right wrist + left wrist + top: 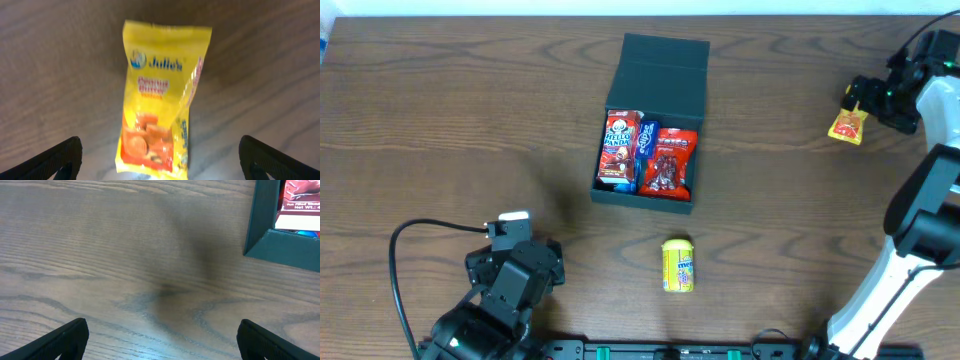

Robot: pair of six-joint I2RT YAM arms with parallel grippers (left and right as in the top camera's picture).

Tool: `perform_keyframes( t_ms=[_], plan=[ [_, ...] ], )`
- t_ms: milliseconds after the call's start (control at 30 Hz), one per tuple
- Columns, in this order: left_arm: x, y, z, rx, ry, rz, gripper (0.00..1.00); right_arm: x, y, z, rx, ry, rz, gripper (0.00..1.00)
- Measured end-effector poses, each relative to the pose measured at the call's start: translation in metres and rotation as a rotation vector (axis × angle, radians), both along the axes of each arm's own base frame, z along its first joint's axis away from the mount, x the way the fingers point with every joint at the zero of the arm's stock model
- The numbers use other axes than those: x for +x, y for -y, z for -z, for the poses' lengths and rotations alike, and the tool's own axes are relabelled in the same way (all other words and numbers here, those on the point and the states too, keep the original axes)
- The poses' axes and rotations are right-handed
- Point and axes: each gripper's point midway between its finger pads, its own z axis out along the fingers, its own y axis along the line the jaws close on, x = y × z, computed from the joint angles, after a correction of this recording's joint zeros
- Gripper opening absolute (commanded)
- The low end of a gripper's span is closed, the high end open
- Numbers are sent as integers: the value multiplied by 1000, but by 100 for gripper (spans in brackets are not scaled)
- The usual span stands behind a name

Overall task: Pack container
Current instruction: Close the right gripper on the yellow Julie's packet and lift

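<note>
The dark teal-black container stands open at the table's middle, its lid flap laid back. It holds a Hello Panda box, a blue packet and a red packet. A yellow canister is in front of it. My right gripper is open at the far right, over a yellow Julie's peanut butter packet that lies between its fingers. My left gripper is open and empty at the front left; its wrist view shows bare wood between its fingers and the container's corner.
A black cable loops beside the left arm. The right arm's white body stands along the right edge. A dark rail runs along the table's front edge.
</note>
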Motion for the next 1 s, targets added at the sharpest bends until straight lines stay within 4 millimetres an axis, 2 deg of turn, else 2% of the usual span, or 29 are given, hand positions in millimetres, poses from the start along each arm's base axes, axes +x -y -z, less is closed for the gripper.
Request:
perform_keyframes(
  t_ms=[133, 367, 567, 800, 900, 1000],
  plan=[
    [0, 0, 0, 0, 0, 0, 96, 7, -3, 9, 5, -4, -13, 99],
    [0, 0, 0, 0, 0, 0, 95, 7, -15, 39, 25, -60, -38, 99],
    [0, 0, 0, 0, 0, 0, 96, 10, -15, 37, 12, -55, -43, 99],
    [0, 0, 0, 0, 0, 0, 96, -3, -8, 41, -31, -118, -27, 99],
    [0, 0, 0, 0, 0, 0, 96, -5, -5, 42, -47, -129, -21, 93],
    [0, 0, 0, 0, 0, 0, 96, -6, -4, 42, -57, -134, -16, 80]
  ],
)
